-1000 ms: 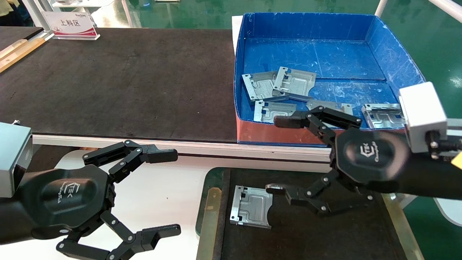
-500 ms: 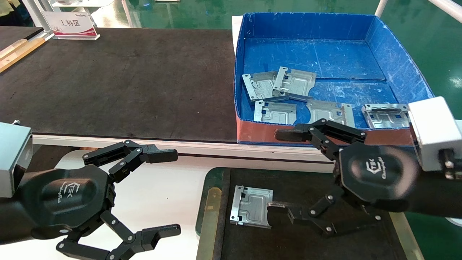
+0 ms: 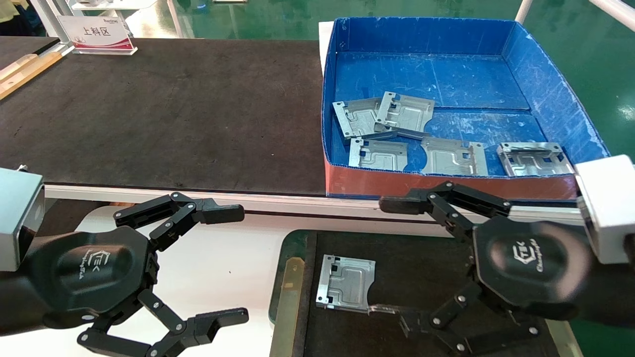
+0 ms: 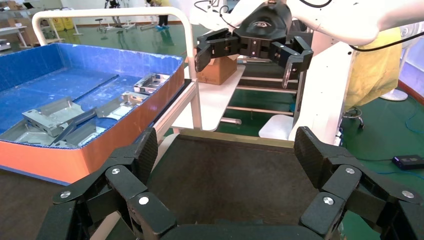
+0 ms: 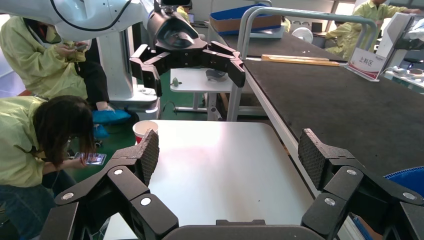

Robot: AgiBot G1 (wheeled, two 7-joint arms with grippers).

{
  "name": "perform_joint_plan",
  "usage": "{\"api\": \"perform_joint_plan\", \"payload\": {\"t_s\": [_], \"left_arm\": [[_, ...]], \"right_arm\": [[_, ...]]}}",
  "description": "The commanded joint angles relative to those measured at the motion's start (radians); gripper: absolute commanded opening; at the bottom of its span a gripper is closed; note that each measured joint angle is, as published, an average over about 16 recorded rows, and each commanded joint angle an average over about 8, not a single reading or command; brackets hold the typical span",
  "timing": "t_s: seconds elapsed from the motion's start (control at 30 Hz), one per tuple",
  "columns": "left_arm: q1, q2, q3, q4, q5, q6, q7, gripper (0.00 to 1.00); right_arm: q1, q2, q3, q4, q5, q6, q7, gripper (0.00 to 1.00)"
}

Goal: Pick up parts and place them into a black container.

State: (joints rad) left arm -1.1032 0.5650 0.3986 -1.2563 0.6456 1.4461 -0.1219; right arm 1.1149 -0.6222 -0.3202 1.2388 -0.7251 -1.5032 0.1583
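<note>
Black container lies just in front of the blue box, one part flat at its left end. Five parts lie in that box. Right gripper hovers over the container, fingers spread, empty. Left gripper hangs left of the container, fingers spread, empty.

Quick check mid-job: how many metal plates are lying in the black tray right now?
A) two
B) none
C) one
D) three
C: a single metal plate lies flat on the black tray near its left edge, beside the open right gripper, which holds nothing; the other plates are all in the blue box.
</note>
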Motion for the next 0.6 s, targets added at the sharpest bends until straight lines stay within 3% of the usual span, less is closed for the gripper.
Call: {"api": "perform_joint_plan", "payload": {"t_s": [0.03,0.6], "left_arm": [[0.000,0.000,0.000,0.000,0.000,0.000,0.000,1.00],[0.000,0.000,0.000,0.000,0.000,0.000,0.000,1.00]], "right_arm": [[-0.017,0.005,0.017,0.019,-0.002,0.003,0.012,1.00],[-0.050,0.014,0.050,0.055,-0.007,0.010,0.033,1.00]]}}
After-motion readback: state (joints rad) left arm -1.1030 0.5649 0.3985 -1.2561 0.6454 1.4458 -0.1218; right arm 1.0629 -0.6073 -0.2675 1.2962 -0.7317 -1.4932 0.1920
